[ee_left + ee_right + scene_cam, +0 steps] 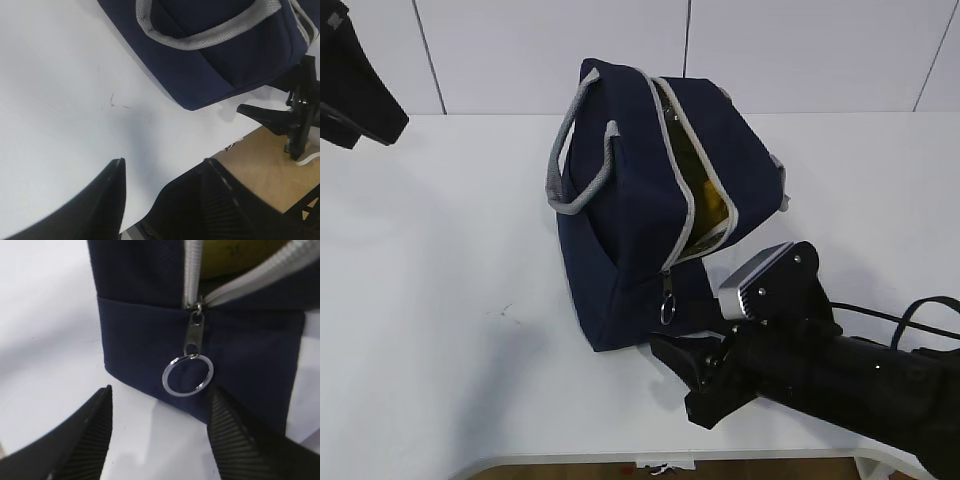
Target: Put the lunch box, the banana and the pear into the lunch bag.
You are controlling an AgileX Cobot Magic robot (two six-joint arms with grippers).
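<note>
No lettering or logo reads anywhere on the lunch bag, which sits mid-frame in the exterior view on the white table, leaning, its grey zipper parted down the top. Through that slit there's a strip of yellow inside; whether it's banana or pear can't be told. A grey rope handle loops off the upper left of the bag. The ring pull hangs dead centre in the right wrist view, just ahead of the right gripper, whose jaws are spread and grasping nothing. The left gripper is at the bottom of its own view, jaws apart and empty, over bare table, the bag in the upper right.
</note>
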